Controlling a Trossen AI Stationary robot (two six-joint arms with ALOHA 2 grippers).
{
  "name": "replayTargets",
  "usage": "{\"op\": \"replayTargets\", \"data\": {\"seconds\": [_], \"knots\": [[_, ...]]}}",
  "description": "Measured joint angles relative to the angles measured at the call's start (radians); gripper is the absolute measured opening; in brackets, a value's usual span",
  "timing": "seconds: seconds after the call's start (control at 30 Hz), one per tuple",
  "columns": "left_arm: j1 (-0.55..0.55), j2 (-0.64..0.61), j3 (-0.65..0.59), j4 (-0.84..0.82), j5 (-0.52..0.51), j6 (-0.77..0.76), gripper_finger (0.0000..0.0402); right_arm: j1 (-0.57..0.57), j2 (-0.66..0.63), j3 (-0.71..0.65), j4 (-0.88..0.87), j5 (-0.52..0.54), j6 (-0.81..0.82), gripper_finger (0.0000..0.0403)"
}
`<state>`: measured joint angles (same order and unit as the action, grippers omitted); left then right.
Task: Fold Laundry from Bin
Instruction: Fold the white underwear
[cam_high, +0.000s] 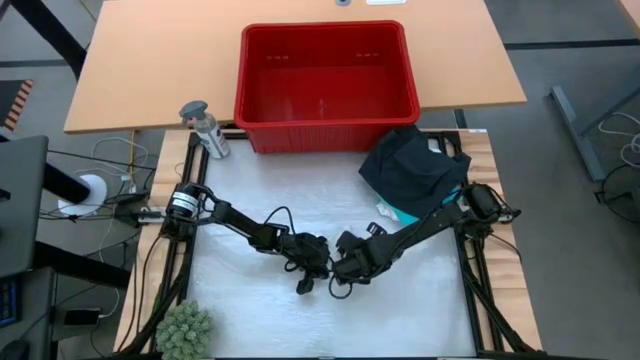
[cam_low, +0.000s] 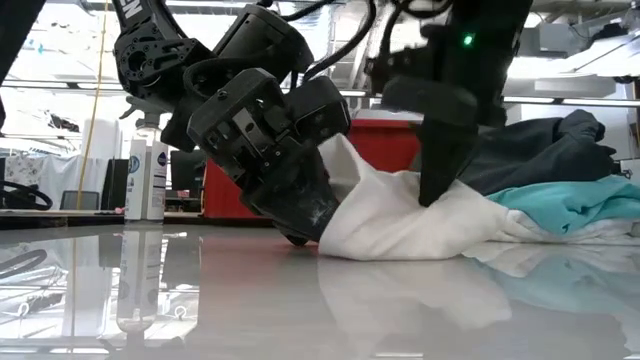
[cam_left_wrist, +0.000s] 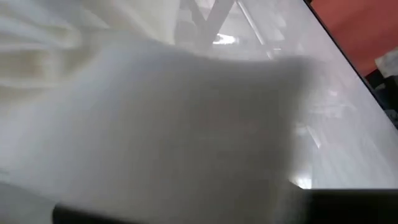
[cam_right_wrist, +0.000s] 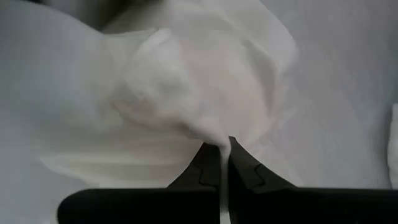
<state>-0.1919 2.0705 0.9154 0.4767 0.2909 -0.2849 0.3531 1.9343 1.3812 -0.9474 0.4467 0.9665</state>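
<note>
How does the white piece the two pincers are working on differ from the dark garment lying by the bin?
The white piece is pale and pinched by both the left pincer and right pincer; the dark garment is black and untouched. The white piece lies mid-table; the dark garment is heaped near the red bin, over a turquoise shirt. Both are soft, crumpled and outside the bin.

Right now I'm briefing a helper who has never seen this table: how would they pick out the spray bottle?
Start from the red bin at the table's far edge. Just off its near-left corner, on the left arm's side, stands the spray bottle, upright with a grey trigger head on a pale body. Nothing else there is like it: the dark clothing heaps off the bin's opposite corner.
</note>
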Motion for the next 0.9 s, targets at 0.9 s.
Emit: {"op": "replayTargets", "data": {"seconds": [0.9], "knots": [[0.084, -0.262, -0.01, -0.461, 0.041, -0.116, 0.0, -0.016, 0.001, -0.025, 0.038, 0.006, 0.028, 0.004]]}}
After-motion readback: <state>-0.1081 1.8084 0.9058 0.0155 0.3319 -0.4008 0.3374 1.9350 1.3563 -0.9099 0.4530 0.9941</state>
